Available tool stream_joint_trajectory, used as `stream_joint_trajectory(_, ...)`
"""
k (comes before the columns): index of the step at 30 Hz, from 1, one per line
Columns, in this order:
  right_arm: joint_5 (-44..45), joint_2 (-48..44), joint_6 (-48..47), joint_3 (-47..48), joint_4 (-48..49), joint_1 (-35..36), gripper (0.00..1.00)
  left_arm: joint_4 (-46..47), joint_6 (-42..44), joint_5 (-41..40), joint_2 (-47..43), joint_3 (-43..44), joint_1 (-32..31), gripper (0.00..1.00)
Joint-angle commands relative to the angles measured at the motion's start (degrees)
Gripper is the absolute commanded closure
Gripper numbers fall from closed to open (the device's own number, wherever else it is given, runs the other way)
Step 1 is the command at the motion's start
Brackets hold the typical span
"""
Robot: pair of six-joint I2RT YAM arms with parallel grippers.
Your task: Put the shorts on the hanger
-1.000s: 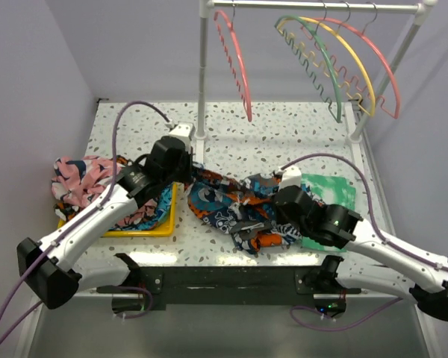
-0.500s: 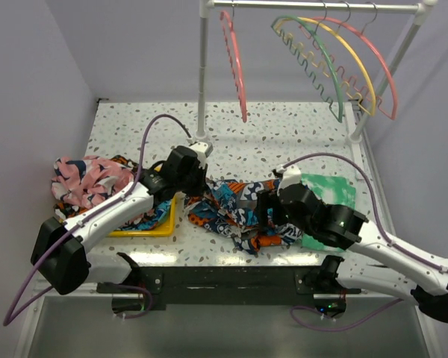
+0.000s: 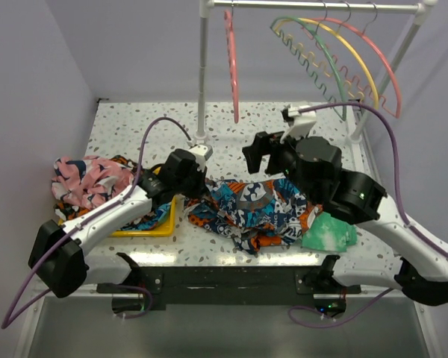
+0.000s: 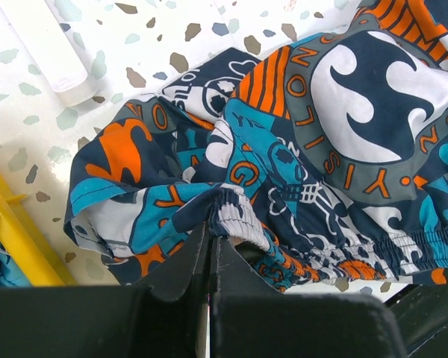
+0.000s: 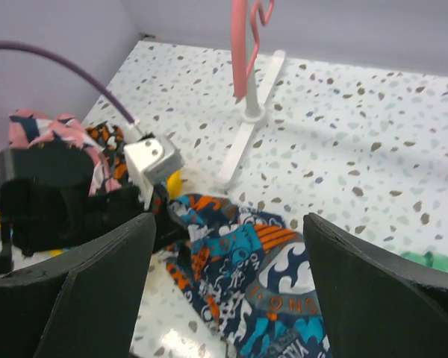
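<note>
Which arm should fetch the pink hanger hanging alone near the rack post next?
Probably right. The right hand is open, empty and raised toward the hanger, which shows in its wrist view. The left hand is shut on the waistband of the shorts, so it is busy.

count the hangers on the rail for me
4. All hang from the rail: the left pink hanger alone and edge-on, then the green hanger, yellow hanger and right pink hanger bunched together on the right. None looks hidden.

Left pincer [image 4: 209, 240] clamped shut, low; right pincer [image 5: 228, 231] high, jaws wide apart.
</note>
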Motion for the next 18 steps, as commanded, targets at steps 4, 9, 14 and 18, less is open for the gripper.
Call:
stream_joint_trajectory(4, 3.4, 13.3, -9.5, 14.9, 7.1, -3.7, 0.16, 3.1, 1.5, -0.1, -2.2, -1.1, 0.2, 1.0)
stream_joint_trajectory(9, 3.2, 22.2, -11.4, 23.2, 9.8, -6.0, 0.16, 3.2, 1.9, -0.5, -2.6, -1.3, 0.2, 1.0)
stream_joint_trajectory(14, 4.0, 30.9, -12.0, 33.1, 8.0, -9.7, 0.17, 3.5, 1.7, 0.0, -3.6, -1.7, 0.3, 1.0)
stream_joint_trajectory(18, 5.5, 36.5, -13.4, 37.8, 7.7, -11.5, 0.2, 3.6, 1.6, -0.1, -4.0, -2.0, 0.3, 1.0)
